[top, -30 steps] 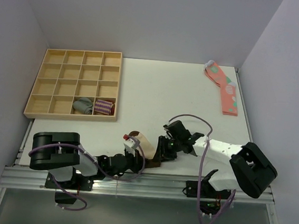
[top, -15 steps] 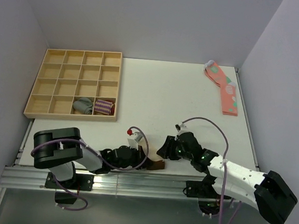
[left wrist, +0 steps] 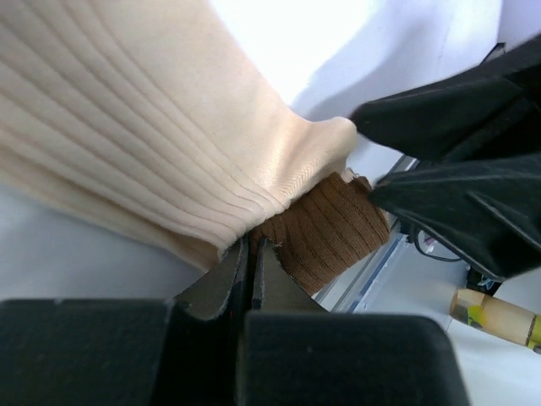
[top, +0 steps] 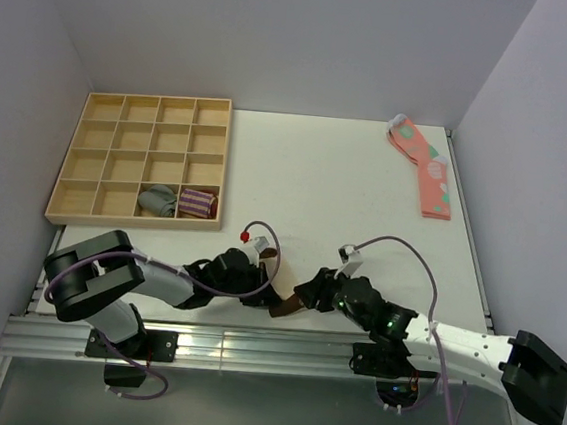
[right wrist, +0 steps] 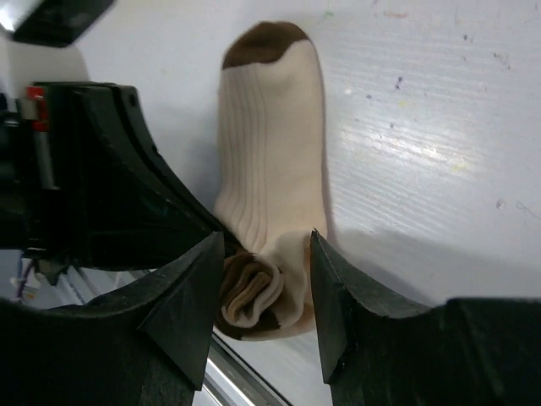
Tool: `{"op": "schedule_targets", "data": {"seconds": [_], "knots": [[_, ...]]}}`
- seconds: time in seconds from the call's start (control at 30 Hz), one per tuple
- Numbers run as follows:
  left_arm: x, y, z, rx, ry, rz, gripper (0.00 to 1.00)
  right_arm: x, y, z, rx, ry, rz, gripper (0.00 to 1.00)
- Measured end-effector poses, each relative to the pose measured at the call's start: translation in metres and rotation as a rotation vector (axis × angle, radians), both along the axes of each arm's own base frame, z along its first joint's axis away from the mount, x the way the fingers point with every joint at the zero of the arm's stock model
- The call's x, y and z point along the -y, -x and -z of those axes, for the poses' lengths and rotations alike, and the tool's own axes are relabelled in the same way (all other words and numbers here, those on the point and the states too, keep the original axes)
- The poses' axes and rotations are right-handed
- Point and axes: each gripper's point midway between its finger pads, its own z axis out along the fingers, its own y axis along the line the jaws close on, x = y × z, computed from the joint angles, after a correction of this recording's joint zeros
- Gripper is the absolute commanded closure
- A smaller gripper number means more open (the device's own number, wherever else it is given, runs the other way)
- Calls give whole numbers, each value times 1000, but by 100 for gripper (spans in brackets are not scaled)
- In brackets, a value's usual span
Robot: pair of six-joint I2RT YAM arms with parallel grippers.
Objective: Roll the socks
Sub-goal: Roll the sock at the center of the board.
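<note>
The socks (right wrist: 270, 161) lie flat at the table's near edge, beige with a dark brown toe pointing away. Their brown cuff end (right wrist: 254, 298) is rolled into a small coil. My right gripper (right wrist: 266, 254) is open, one finger on each side of that coil, not pressing it. My left gripper (left wrist: 251, 247) is shut, its tips pinching the socks (left wrist: 161, 127) where the beige fabric meets the brown cuff (left wrist: 331, 230). From above, both beige and brown parts of the socks (top: 285, 308) show between the left gripper (top: 264, 293) and right gripper (top: 306, 295).
A wooden compartment tray (top: 137, 163) sits at the back left, holding a grey rolled sock (top: 159, 201) and a purple-striped one (top: 197, 203). Pink spotted socks (top: 426, 171) lie at the far right. The metal rail (top: 251, 345) runs right beside the socks.
My right arm has raised its gripper a little, and its jaws have opened wider around the rolled end. The left gripper has lowered, staying shut on the socks.
</note>
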Motion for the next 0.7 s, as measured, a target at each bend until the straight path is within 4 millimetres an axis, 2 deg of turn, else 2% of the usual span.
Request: {"op": "schedule_targets", "data": {"seconds": [0.23,0.43,0.7], "knots": [[-4,-3,-1,-22,-53,47,100,-5,-4,-33,94,-114,31,47],[-1,-3,-1,-14,-89,100,100,-10,-1,-52,132,-179,18,46],[5,-3,-1,-11,-112,153,100,-14,3,-46,99,-182,13,47]]}}
